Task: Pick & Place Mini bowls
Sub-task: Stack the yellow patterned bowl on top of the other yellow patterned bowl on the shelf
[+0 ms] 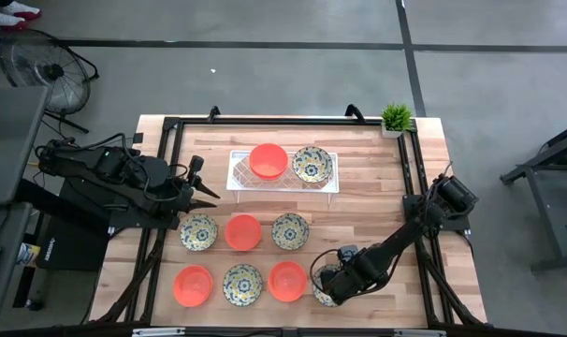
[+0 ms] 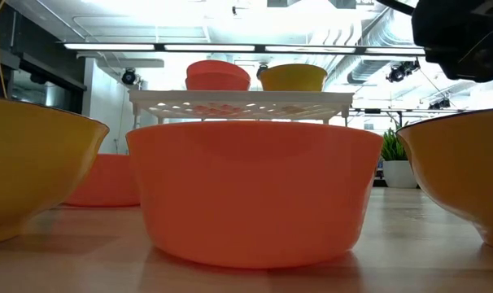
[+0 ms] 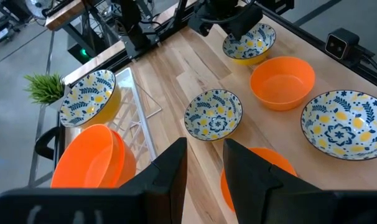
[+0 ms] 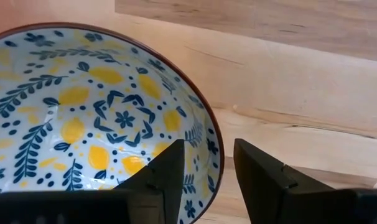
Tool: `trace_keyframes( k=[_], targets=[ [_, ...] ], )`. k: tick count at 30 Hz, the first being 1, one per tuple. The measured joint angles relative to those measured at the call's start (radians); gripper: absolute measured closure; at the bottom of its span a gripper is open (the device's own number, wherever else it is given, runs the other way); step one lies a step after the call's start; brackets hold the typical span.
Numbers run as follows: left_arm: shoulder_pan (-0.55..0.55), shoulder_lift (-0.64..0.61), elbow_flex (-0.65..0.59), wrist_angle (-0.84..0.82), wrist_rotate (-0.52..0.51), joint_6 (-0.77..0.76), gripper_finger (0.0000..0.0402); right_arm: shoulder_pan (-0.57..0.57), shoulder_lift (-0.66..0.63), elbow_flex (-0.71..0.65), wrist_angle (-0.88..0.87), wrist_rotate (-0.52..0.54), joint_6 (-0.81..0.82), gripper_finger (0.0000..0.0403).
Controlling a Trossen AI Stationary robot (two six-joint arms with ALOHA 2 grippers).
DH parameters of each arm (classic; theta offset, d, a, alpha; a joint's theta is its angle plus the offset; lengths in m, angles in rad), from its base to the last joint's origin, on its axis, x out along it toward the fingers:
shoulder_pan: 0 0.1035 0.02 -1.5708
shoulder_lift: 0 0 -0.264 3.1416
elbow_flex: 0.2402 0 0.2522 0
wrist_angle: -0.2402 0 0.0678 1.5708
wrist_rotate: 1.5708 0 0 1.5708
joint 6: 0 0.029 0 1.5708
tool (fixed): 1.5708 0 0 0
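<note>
Overhead, a wooden worktop (image 1: 358,201) is recorded, carrying a white tray (image 1: 239,178) at the far middle with two nested orange bowls (image 1: 268,160) and one patterned bowl (image 1: 312,164) on it. Six more bowls lie in two rows of three nearer the front, colours alternating. A further floral bowl (image 1: 322,296), at the front right, is mostly covered by the right tool (image 1: 327,281). The left tool (image 1: 205,190) is parked beside the tray's left end, with nothing held. A potted plant (image 1: 396,118) stands at the far right corner.

From table height, an orange front bowl (image 2: 255,191) fills the picture, and the tray is seen raised on legs behind it.

In the left wrist view, the left tool's fingers (image 3: 170,174) stand partly apart and empty.

In the right wrist view, the fingers (image 4: 167,171) straddle the floral bowl's rim, one inside and one outside, with a gap still showing; no grip is confirmed.

The bowls are judged rigid, glossy, slippery and breakable. The rim is the sensible hold. The neighbouring orange bowl (image 1: 286,281) sits close and crowds the lift.
</note>
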Motion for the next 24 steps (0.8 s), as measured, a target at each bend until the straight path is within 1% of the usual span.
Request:
trace_keyframes(
  k=[10,15,24],
  targets=[
    [0.000,0.000,0.000,-0.001,0.000,0.000,0.0302,0.000,0.000,0.000,0.000,0.000,-0.002,0.0347],
    [0.000,0.000,0.000,-0.017,0.000,0.001,0.0302,0.000,-0.007,0.006,0.003,0.001,-0.027,0.0389],
    [0.000,0.000,0.000,-0.016,0.000,0.008,0.0302,-0.001,-0.026,0.005,-0.011,0.011,-0.033,0.0399]
  ],
)
